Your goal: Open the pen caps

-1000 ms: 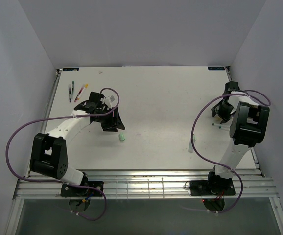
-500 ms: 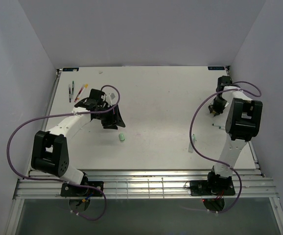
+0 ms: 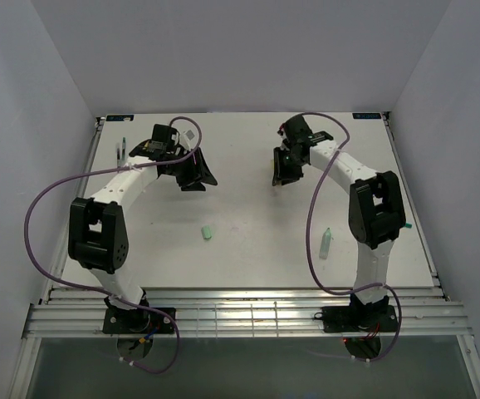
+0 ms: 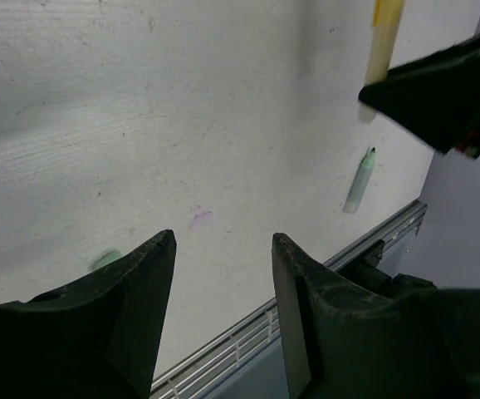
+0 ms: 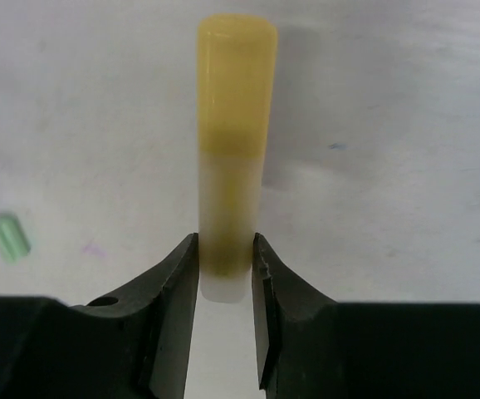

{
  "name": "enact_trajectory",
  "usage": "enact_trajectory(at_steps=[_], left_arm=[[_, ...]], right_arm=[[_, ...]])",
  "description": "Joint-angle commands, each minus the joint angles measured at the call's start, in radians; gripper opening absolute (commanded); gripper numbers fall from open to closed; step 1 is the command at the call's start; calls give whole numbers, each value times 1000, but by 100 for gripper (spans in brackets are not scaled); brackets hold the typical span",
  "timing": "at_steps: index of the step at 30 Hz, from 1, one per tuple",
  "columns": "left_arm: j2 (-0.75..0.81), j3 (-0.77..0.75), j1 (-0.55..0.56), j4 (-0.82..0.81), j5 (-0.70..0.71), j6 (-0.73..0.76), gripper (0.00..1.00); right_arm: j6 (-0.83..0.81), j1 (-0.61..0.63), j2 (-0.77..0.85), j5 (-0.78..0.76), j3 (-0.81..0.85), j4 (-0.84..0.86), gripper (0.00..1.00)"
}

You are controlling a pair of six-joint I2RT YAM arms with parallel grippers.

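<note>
My right gripper (image 5: 226,249) is shut on the pale barrel of a yellow marker (image 5: 227,199), which points away from it; the marker's yellow cap (image 5: 236,79) is on its far end. In the top view the right gripper (image 3: 283,173) is at the back middle of the table. My left gripper (image 3: 197,176) faces it, open and empty (image 4: 223,249). In the left wrist view the yellow marker (image 4: 385,46) sticks out of the right gripper (image 4: 448,91). A loose light-green cap (image 3: 208,232) lies on the table. A pale-green marker (image 3: 326,243) lies uncapped at the right.
Thin pens (image 3: 122,151) lie at the back left, beside the left arm. The green cap also shows in the right wrist view (image 5: 9,237) and the left wrist view (image 4: 105,259). The table's metal front rail (image 3: 240,303) runs along the near edge.
My right arm has swung from the far right edge to the back middle of the table. My left gripper has moved farther back and right, towards it.
</note>
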State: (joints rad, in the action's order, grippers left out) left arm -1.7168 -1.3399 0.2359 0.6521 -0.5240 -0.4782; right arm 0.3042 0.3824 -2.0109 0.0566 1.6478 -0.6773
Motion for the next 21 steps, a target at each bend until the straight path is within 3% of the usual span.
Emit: enact_trajectory(at_steps=[1, 7, 11, 21], left_arm=[[-18, -33, -15, -51, -117, -54, 61], [-46, 21, -15, -150, -224, -154, 63], [-58, 39, -15, -184, -260, -192, 68], [-53, 87, -15, -227, -272, -255, 67]], right_arm=[[-83, 41, 80, 300, -78, 7, 8], [-70, 168, 109, 480, -122, 67, 8], [-53, 228, 89, 496, -89, 65, 8], [-10, 274, 26, 514, 33, 62, 8]])
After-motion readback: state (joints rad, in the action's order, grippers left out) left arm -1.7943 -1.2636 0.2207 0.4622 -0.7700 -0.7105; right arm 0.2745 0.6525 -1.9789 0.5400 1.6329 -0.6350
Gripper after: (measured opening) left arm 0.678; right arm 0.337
